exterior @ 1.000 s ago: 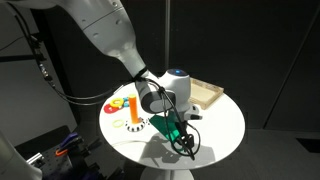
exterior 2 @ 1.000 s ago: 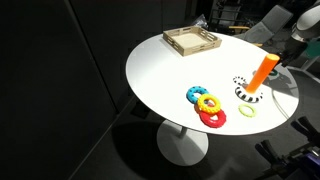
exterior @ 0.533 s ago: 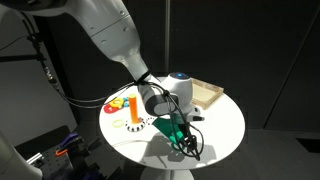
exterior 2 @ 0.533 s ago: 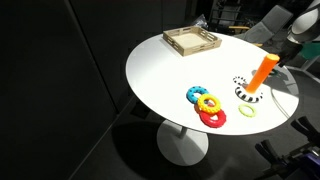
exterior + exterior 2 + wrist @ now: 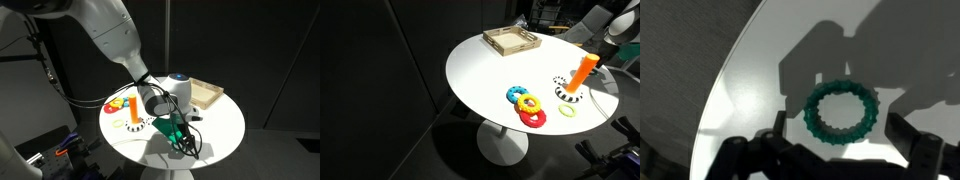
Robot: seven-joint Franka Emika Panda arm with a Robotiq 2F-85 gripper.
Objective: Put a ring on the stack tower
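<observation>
Little change from earlier frame: end effector (image 5: 840,142) still low over dark green ring (image 5: 812,112), same spot. Fingers spread wide, one each side of ring, not touching it. Nothing held. Ring lies flat on white worktop (image 5: 490,85), near edge. Orange stack tower (image 5: 582,72) stands apart from ring. Looks like grab not yet done; closing on ring likely next.

The round white counter (image 5: 490,75) carries a wooden tray (image 5: 512,41), the stack tower (image 5: 581,72), clustered coloured rings (image 5: 527,105) and the dark green ring (image 5: 843,113).
</observation>
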